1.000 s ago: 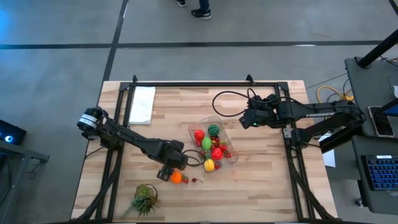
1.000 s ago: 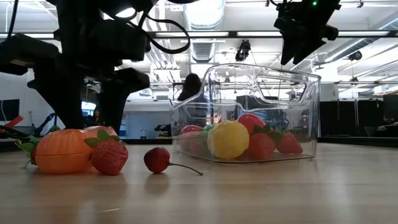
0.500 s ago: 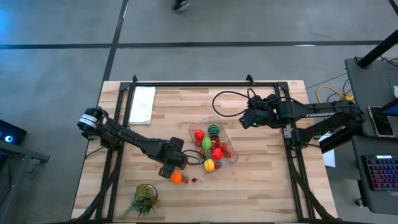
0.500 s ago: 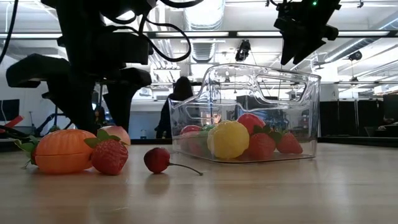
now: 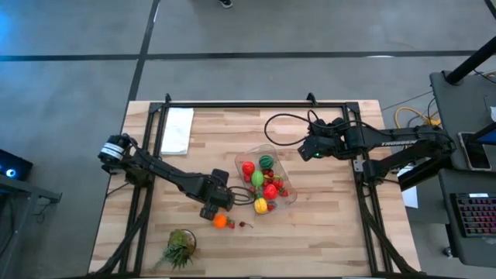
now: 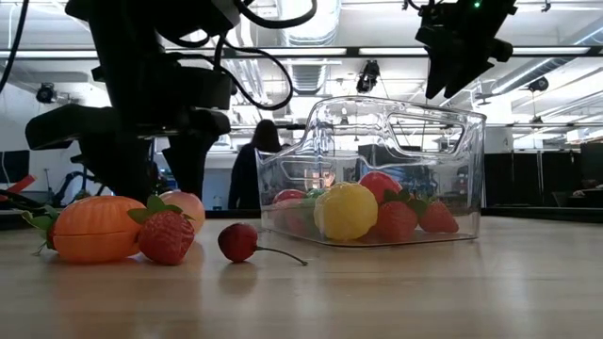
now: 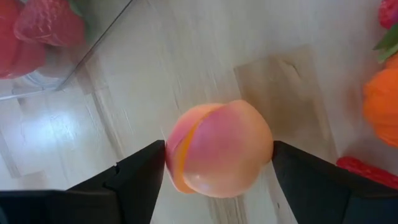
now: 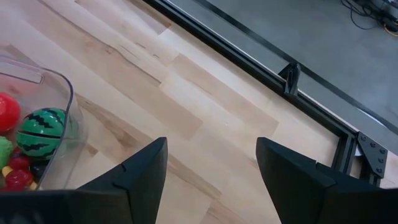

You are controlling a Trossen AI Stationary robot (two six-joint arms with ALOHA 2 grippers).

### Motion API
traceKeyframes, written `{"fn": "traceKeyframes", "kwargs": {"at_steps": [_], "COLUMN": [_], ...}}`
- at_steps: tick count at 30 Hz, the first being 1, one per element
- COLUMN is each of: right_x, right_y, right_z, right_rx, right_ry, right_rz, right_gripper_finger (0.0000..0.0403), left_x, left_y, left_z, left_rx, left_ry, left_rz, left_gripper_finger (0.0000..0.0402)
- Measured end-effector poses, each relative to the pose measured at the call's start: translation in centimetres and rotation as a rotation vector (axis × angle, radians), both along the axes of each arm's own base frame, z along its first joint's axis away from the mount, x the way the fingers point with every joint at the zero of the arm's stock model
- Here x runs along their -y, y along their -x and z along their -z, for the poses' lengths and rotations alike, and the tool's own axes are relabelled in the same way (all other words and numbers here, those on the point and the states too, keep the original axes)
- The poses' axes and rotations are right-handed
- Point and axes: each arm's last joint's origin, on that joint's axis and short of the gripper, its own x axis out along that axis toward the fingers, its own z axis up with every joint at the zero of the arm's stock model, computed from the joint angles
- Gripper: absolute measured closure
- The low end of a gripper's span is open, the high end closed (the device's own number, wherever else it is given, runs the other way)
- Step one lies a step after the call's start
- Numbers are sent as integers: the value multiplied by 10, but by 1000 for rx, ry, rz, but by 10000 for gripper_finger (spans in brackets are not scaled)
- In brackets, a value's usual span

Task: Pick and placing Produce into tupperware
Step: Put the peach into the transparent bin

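Note:
My left gripper [image 5: 211, 208] stands just left of the clear tupperware [image 5: 287, 195], shut on a pink-orange peach [image 7: 217, 149], which also shows in the low view [image 6: 185, 207]. Beside it on the table lie an orange [image 6: 94, 229], a strawberry [image 6: 167, 235] and a cherry [image 6: 238, 242]. The tupperware [image 6: 396, 118] holds several pieces: a yellow one [image 6: 346, 210], red ones and a small watermelon [image 8: 40, 132]. My right gripper [image 5: 310, 150] hangs open above the table, off the tupperware's far right corner. My left gripper pinches the peach between its two fingers [image 7: 146, 171], one on each side [image 7: 264, 146], coming from above and pointing down. The strawberry hides the peach's underside in the low view, so I cannot tell whether it is off the table.
A leafy green tuft [image 5: 180, 248] lies near the table's near edge, left of centre. A white sheet [image 5: 177, 130] rests at the far left corner. A black cable [image 5: 279, 128] loops in the air by the right arm. A person [image 6: 252, 174] stands in the room behind.
My left gripper has moved a little sideways over the loose pieces. The peach under it has shifted a little toward the tupperware.

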Motion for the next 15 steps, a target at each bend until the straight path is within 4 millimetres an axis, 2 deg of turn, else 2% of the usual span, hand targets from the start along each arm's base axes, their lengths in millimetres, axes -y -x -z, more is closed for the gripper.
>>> {"fn": "traceKeyframes", "kwargs": {"at_steps": [15], "right_x": [0], "right_y": [0], "right_z": [0], "right_rx": [33], "right_ry": [-15], "right_rz": [37], "right_gripper_finger": [165], "left_x": [-5], "left_y": [-2], "left_z": [-1], "left_rx": [30], "left_ry": [-47], "left_rz": [-51], "left_gripper_finger": [124]}}
